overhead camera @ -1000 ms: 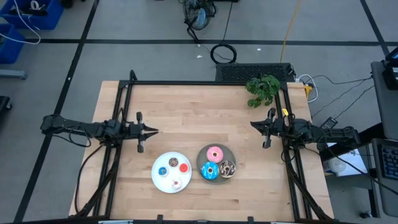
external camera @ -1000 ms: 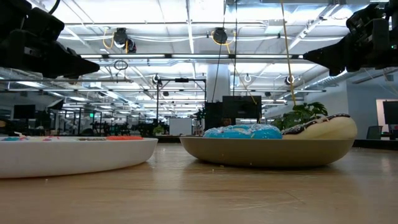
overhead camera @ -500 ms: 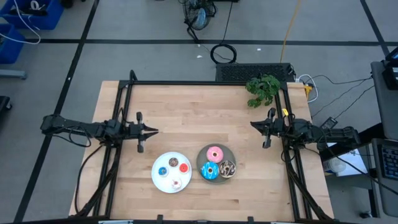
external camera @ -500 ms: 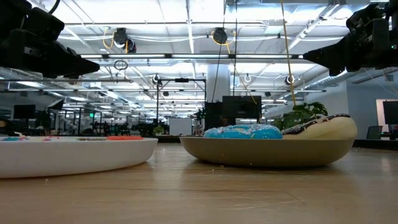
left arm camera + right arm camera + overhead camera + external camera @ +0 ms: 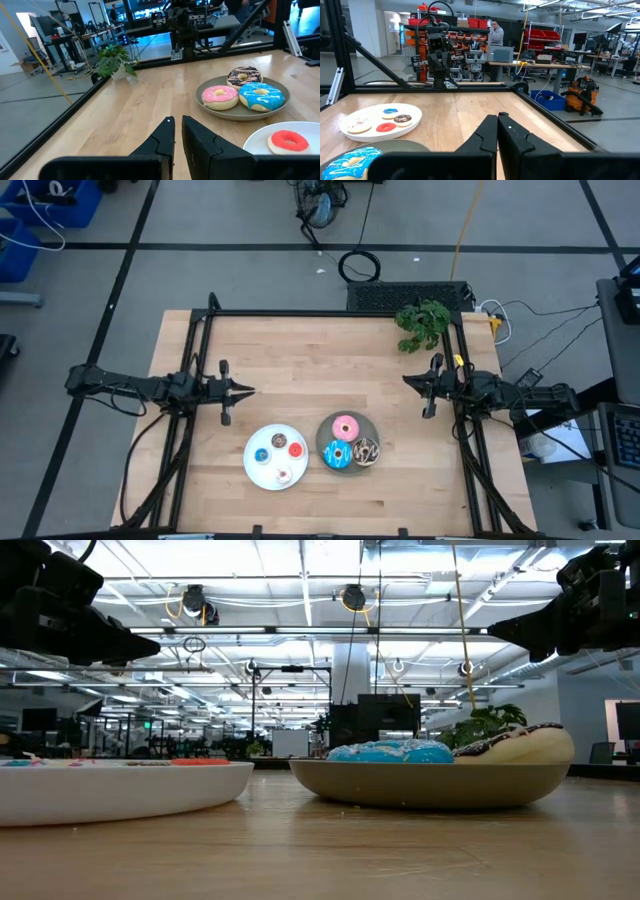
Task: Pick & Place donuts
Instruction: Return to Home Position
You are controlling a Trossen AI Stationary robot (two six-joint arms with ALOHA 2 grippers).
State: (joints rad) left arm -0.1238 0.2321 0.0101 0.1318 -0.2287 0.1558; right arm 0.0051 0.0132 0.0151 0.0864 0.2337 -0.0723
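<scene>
Jaws of the left gripper [image 5: 244, 390] are drawn together with only a slit between them, holding nothing. It hangs above the left side of the wooden surface [image 5: 300, 355], well apart from both plates. Jaws of the right gripper [image 5: 408, 379] are likewise closed and empty, over the right side of the surface.

Three large ring donuts lie, holes facing up, on the round grey plate [image 5: 324, 432], the pink and blue ones flat and the brown one tilted against the rim. Being round, they have no long axis. The pink donut [image 5: 346, 427] sits on the far part of the plate. The blue donut [image 5: 337, 454] has glossy icing with white streaks. The brown donut [image 5: 366, 451] has dark icing with white lines over a pale base, and sits just beside the blue one.

Four small donuts [image 5: 279, 442], in red, blue, brown and whitish-pink, lie flat on the round white plate [image 5: 253, 466], just beside the grey plate.
</scene>
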